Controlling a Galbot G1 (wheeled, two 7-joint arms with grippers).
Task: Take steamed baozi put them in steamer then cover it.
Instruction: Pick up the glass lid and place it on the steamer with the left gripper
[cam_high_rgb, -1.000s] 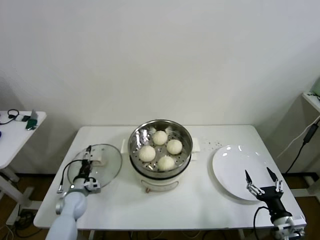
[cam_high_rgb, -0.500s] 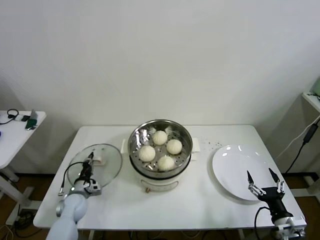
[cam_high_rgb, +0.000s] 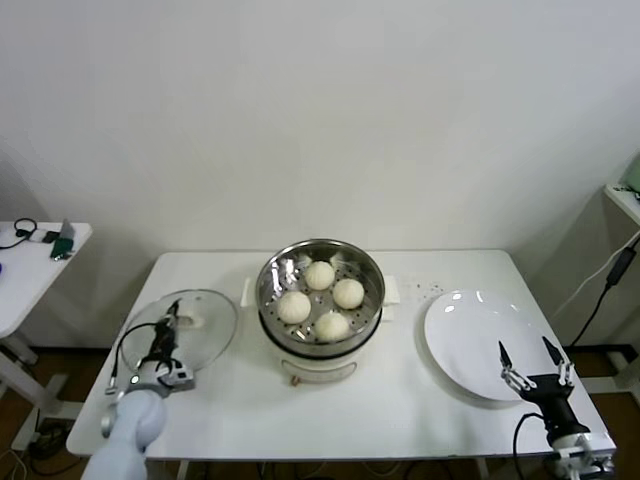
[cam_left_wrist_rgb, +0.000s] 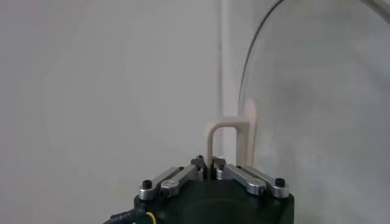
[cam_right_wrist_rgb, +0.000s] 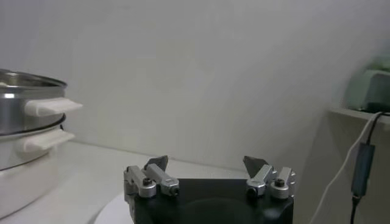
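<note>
4 steamed baozi (cam_high_rgb: 320, 297) sit in the steamer (cam_high_rgb: 320, 270); left gripper (cam_left_wrist_rgb: 211, 172) clenches the lid handle (cam_left_wrist_rgb: 228, 141) for covering; right gripper (cam_high_rgb: 536, 362) idles released beside the plate.

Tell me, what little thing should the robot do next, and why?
Probably lift the glass lid and carry it toward the steamer. All four baozi already sit inside, the steamer is uncovered, and the left claw is shut on the lid's cream handle. The right claw waits open by the plate.
</note>
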